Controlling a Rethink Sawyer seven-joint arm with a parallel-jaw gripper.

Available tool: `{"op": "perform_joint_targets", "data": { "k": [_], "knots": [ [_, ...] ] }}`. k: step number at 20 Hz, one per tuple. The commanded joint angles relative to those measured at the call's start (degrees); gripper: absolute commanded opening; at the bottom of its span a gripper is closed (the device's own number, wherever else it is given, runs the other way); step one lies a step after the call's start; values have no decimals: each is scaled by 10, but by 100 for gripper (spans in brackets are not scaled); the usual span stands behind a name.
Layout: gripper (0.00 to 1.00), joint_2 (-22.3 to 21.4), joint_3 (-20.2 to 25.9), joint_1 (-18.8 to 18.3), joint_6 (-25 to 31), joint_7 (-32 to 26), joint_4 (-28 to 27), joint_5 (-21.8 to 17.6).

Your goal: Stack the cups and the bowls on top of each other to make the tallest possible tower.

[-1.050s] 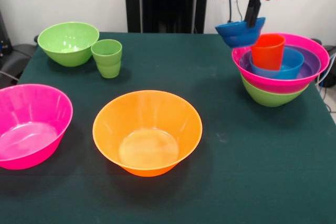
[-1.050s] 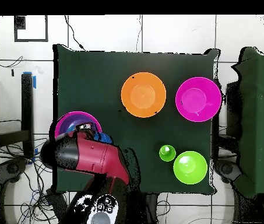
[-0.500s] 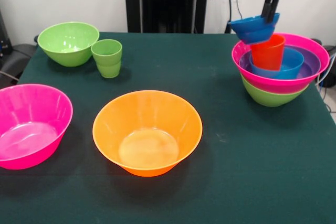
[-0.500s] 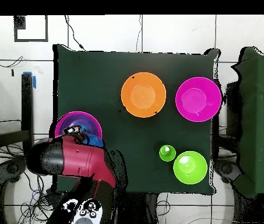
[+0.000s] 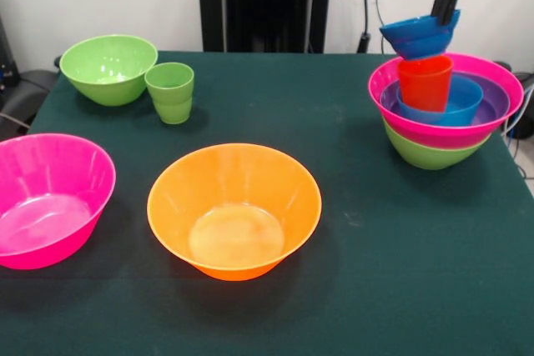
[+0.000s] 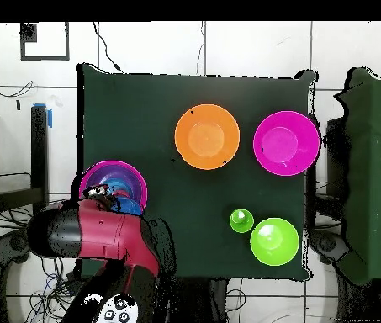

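Observation:
My gripper (image 5: 447,11) comes down at the top right and is shut on the rim of a small blue bowl (image 5: 417,36). It holds the bowl tilted in the air just above the tower (image 5: 446,127). The tower has a green bowl (image 5: 427,154) as base, then a wide pink bowl, a purple bowl (image 5: 496,104) and a second small blue bowl (image 5: 460,104). The orange-red cup (image 5: 425,82) stands upright in that blue bowl. In the overhead view the arm (image 6: 92,235) hides part of the tower (image 6: 113,178).
A big orange bowl (image 5: 234,210) (image 6: 207,136) sits at the front centre. A big pink bowl (image 5: 46,199) (image 6: 286,143) is at the front left. A medium green bowl (image 5: 108,68) (image 6: 275,240) and the light green cup (image 5: 171,92) (image 6: 241,220) stand at the far left.

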Motion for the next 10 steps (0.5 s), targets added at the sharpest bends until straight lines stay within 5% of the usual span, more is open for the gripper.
{"op": "perform_joint_targets", "data": {
  "k": [1,10],
  "knots": [
    [0,25,44,1,15,55,0,8],
    [0,48,55,-30,-28,21,-18,-8]
  ]
}}
